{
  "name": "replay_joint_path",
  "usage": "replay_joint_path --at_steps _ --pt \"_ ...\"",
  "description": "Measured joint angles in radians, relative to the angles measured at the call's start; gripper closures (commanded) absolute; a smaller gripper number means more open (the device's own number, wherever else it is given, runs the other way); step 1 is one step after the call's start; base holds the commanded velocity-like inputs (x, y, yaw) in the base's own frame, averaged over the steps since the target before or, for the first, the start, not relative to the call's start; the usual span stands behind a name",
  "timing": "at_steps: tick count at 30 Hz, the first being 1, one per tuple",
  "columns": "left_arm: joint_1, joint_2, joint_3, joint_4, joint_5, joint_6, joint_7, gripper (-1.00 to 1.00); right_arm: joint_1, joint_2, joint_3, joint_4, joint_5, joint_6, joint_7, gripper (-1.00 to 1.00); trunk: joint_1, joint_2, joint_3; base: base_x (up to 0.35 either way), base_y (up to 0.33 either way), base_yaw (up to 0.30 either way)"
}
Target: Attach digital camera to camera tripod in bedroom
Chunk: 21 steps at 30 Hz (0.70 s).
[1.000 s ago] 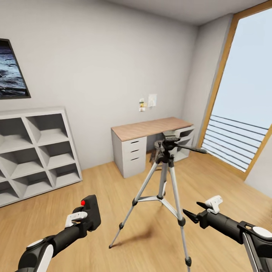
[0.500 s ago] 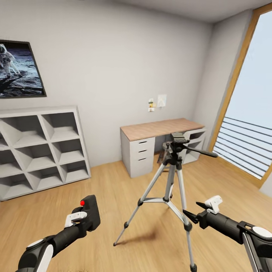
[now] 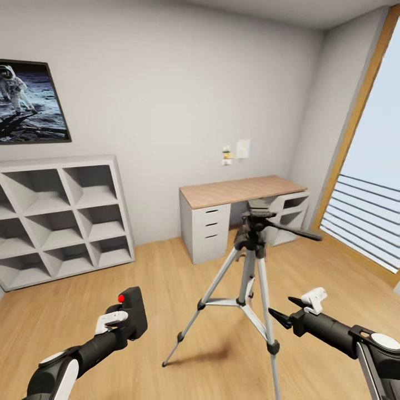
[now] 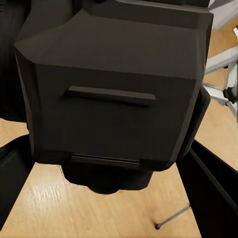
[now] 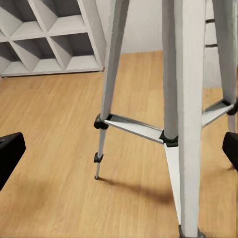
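So we're at the carry-in stage: left gripper (image 3: 119,325) is clamped on the digital camera (image 3: 133,312), low on the near left. The camera tripod (image 3: 247,278) stands mid-floor ahead, head empty. Right gripper (image 3: 291,311) is spread wide, holding nothing. Next I'd guess the camera needs lifting over the tripod head (image 3: 256,214). Plenty of bare floor (image 3: 139,278) around; watch the splayed legs and the pan handle (image 3: 294,229) poking right.

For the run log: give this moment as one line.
left gripper: holding digital camera | right gripper: open, empty | camera tripod: standing ahead, head bare | phase: approach
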Motion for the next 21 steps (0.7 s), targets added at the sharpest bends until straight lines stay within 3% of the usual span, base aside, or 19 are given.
replay_joint_path --at_steps 4,12,14,17,21 --pt "0.000 0.000 0.000 0.000 0.000 0.000 0.001 1.00 0.000 0.000 0.001 0.000 0.000 -0.001 0.000 -1.00 0.000 0.000 0.000 0.120 -0.207 0.004" --pt "-0.001 0.000 0.000 0.007 0.001 0.000 0.000 1.00 0.000 0.002 0.004 0.000 0.005 -0.002 0.000 -1.00 0.000 0.000 0.000 0.027 -0.047 0.001" --pt "-0.009 0.017 -0.001 -0.015 0.002 0.009 -0.016 1.00 0.000 0.004 0.008 0.000 0.002 0.005 0.001 -1.00 0.000 0.000 0.000 0.001 -0.002 0.000" --pt "-0.025 0.070 -0.004 -0.036 0.009 -0.012 -0.051 1.00 -0.004 0.005 0.006 0.012 0.006 0.007 0.000 -1.00 0.000 0.000 0.000 0.000 0.000 0.000" --pt "-0.044 0.095 -0.007 -0.044 0.003 -0.069 -0.069 1.00 -0.009 0.004 0.005 0.029 0.007 0.008 0.000 -1.00 0.000 0.000 0.000 0.000 0.000 0.000"
